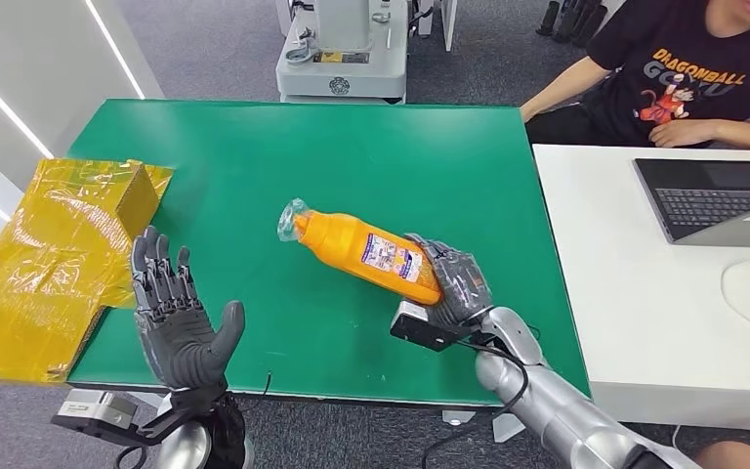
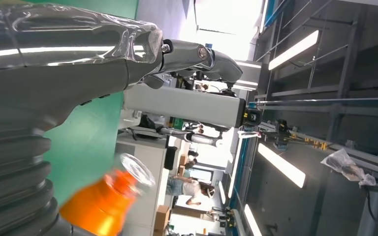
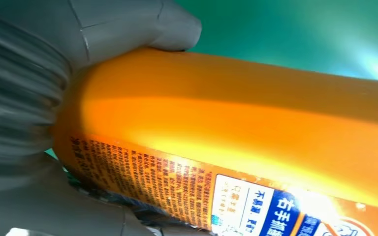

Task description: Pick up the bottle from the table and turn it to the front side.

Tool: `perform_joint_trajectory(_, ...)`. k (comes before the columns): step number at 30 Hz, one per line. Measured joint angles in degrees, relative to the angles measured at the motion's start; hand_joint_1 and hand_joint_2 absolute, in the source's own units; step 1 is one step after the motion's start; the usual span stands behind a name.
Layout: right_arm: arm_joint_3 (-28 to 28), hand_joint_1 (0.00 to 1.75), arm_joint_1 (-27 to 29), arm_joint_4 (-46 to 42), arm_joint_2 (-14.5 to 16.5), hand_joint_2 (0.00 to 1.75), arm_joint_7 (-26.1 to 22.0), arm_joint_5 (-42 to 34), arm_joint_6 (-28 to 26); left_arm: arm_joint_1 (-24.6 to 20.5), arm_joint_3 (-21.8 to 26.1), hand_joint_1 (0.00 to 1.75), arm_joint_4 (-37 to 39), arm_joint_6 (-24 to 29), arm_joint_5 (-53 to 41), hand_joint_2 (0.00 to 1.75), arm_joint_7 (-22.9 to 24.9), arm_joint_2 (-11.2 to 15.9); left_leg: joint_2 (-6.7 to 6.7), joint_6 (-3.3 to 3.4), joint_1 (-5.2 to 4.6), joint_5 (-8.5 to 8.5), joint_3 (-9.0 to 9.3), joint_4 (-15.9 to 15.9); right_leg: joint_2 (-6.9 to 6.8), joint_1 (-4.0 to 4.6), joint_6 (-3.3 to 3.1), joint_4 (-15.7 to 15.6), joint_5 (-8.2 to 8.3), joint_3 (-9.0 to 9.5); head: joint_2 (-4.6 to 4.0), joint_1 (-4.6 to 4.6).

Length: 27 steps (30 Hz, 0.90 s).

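- While the right hand [image 1: 452, 283] grips the orange bottle [image 1: 366, 251] by its base, it lies tilted over the green table [image 1: 283, 156].
- Left hand [image 1: 178, 322] raised, fingers spread, holding nothing.

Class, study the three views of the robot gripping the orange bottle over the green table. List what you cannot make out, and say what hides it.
- Bottle base, head view: covered by the right hand.
- Label text, right wrist view: cut off by the picture's edge.
- Bottle cap, left wrist view: blurred.
- Yellow box contents, head view: hidden by its film.
- Left hand holds nothing.
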Motion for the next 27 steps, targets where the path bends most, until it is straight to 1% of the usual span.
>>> perform_joint_trajectory(4,-4.04,1.75,4.22,-4.01,0.63,1.75,-3.07,-1.27,-4.04,-0.02,0.05,0.00,0.04,-0.04,0.40,1.75,0.00,-0.02,0.00,0.01,0.00,-0.01,-0.01,0.00,-0.02,0.00,0.00,-0.02,0.00,-0.01,0.00,0.01)
perform_joint_trajectory(8,-7.77,1.75,8.21,-8.04,1.27,1.75,-5.37,0.35,-4.68,-0.12,0.07,0.00,0.61,-1.30,1.79,1.75,0.00,-0.05,0.00,0.01,0.00,-0.01,0.00,0.00,0.00,0.00,0.00,-0.03,0.00,-0.03,0.00,0.00)
perform_joint_trajectory(12,-9.98,1.75,11.00,-11.29,2.24,1.75,-5.19,1.63,-4.61,-1.56,-0.32,0.00,4.25,-4.15,4.55,1.75,0.23,0.00,0.01,0.01,0.00,-0.01,-0.01,0.00,0.01,0.00,0.00,-0.03,0.00,-0.06,0.00,0.00)
perform_joint_trajectory(16,-10.52,1.75,12.02,-13.03,2.80,1.75,-3.99,1.98,-4.49,-3.91,-1.29,0.00,8.44,-5.21,6.41,1.75,0.94,0.08,0.06,0.01,0.00,-0.01,0.00,0.00,0.07,0.00,0.00,-0.02,0.02,-0.06,-0.01,0.00)
perform_joint_trajectory(22,-10.47,1.75,12.24,-14.41,3.61,1.75,-3.50,2.30,-2.75,-7.84,-3.28,0.00,13.48,-6.70,7.34,1.75,6.61,0.31,0.05,0.01,-0.01,0.00,-0.01,0.01,0.05,-0.01,0.00,-0.02,0.02,-0.06,0.00,0.00)
perform_joint_trajectory(27,-10.16,1.75,12.16,-15.06,4.66,1.75,-2.74,2.61,-1.67,-10.33,-4.56,0.00,16.78,-7.62,7.49,1.75,7.92,0.33,0.04,0.01,0.00,0.00,-0.02,0.00,0.05,0.00,0.00,-0.02,0.02,-0.06,0.00,0.01)
